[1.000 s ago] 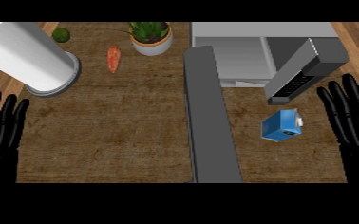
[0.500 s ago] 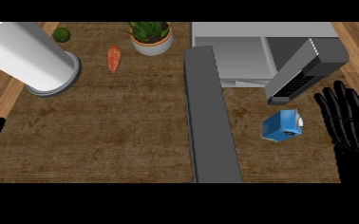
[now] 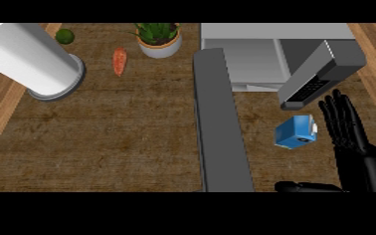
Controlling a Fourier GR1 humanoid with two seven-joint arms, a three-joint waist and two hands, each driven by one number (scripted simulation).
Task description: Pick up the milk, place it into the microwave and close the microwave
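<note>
The blue milk carton [image 3: 296, 132] lies on the counter [image 3: 125, 144], outside the microwave [image 3: 246, 55] and to the right of its open door [image 3: 321, 74]. The right hand [image 3: 351, 134] hovers just right of the carton, with its fingers straight and slightly spread and its thumb stretched leftward beneath. Further back, a white pot [image 3: 159, 47] holds a green plant [image 3: 156, 31], and a carrot [image 3: 119, 61] lies beside it.

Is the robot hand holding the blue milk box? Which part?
Nothing is held. The right robot hand is open, just right of the blue milk carton, not curled round it.
</note>
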